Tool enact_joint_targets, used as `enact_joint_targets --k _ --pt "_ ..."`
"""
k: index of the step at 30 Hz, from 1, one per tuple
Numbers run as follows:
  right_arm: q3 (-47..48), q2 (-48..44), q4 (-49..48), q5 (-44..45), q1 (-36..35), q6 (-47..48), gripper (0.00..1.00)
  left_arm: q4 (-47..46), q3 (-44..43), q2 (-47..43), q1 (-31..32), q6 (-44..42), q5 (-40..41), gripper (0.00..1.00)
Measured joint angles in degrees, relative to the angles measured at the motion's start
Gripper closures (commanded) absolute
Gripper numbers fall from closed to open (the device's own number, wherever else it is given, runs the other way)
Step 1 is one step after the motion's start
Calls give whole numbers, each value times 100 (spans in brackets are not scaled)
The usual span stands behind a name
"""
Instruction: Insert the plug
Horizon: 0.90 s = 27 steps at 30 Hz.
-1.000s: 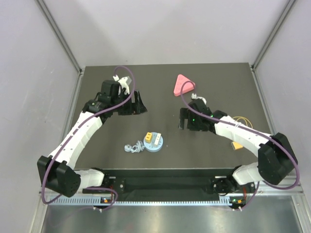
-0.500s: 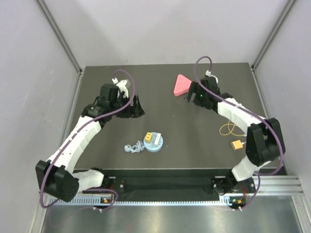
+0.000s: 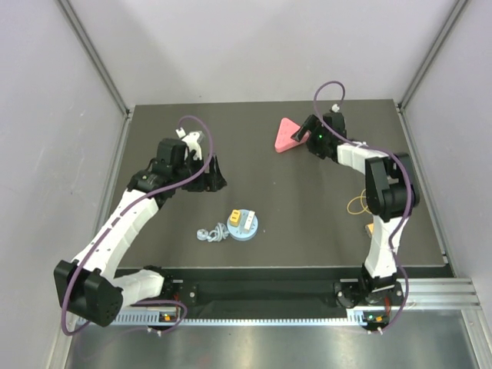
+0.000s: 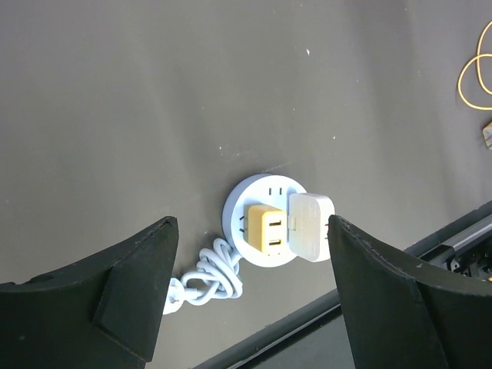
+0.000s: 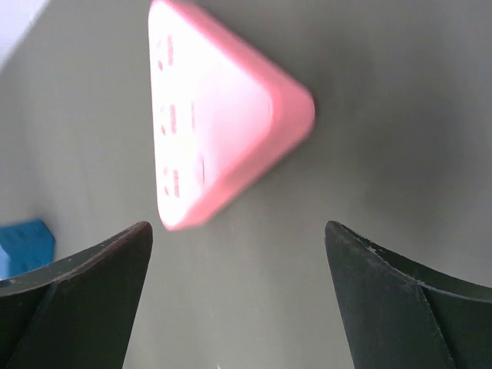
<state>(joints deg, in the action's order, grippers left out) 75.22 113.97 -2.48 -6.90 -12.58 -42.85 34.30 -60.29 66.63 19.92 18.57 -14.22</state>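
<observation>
A round white-and-blue socket hub (image 3: 244,224) lies on the dark table, front of centre, with a yellow plug (image 4: 265,228) and a white plug (image 4: 310,226) sitting on it and a coiled white cable (image 4: 207,280) at its left. A pink triangular socket block (image 3: 287,134) lies at the back; it also shows in the right wrist view (image 5: 215,146). My left gripper (image 3: 213,174) is open and empty, raised behind and left of the hub (image 4: 252,231). My right gripper (image 3: 302,137) is open and empty, just beside the pink block (image 5: 237,228).
A loop of yellow wire (image 3: 357,204) lies at the right by my right arm; it also shows in the left wrist view (image 4: 475,73). A blue object (image 5: 23,246) shows at the left edge of the right wrist view. Grey walls enclose the table.
My right arm has swung from the table's middle to the back, bringing its gripper up to the pink block. My left gripper shifted only slightly.
</observation>
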Motion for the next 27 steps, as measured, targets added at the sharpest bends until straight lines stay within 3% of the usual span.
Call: enact_joint_targets --k 6,15,27 --pt "334 769 -713 -232 76 -643 15 -9 31 4 0 107 -13 18" --pt "479 1156 -1432 -356 81 -973 30 -17 31 142 0 127 42 18" --pt "398 1322 -2186 -1117 179 -1117 87 -37 33 236 0 400 83 18"
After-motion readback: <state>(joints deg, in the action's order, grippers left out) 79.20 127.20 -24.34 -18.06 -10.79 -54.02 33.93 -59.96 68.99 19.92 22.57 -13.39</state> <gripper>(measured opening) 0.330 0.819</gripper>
